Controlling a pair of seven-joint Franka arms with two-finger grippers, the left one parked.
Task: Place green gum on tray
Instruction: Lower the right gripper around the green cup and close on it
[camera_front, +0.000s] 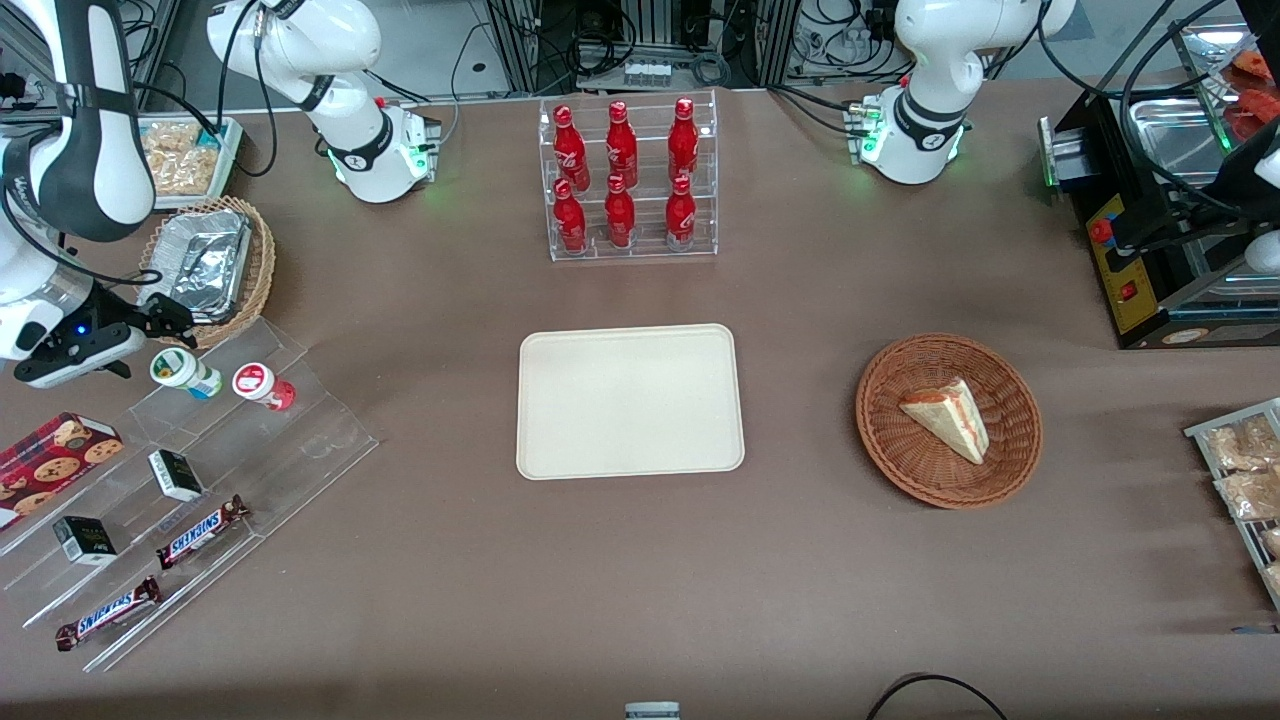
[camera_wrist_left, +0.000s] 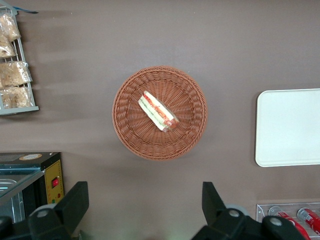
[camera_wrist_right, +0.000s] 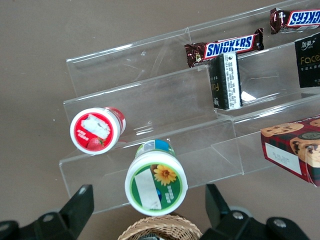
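Note:
The green gum (camera_front: 185, 372) is a small white bottle with a green-marked lid, lying on the top step of a clear stepped rack (camera_front: 250, 460) at the working arm's end of the table. It also shows in the right wrist view (camera_wrist_right: 156, 183). My right gripper (camera_front: 150, 335) hovers just above it, open and empty. In the wrist view the gripper (camera_wrist_right: 148, 197) has its jaws spread wide to either side of the lid, not touching it. The cream tray (camera_front: 630, 400) lies bare at the table's middle and also shows in the left wrist view (camera_wrist_left: 290, 127).
A red-lidded gum bottle (camera_wrist_right: 96, 130) lies beside the green one. A wicker basket with a foil tray (camera_front: 205, 265) stands right by the gripper. Snickers bars (camera_front: 200, 532), black boxes (camera_front: 175, 475) and a cookie box (camera_front: 55, 460) fill the rack. A cola rack (camera_front: 630, 180) and a sandwich basket (camera_front: 948, 420) flank the tray.

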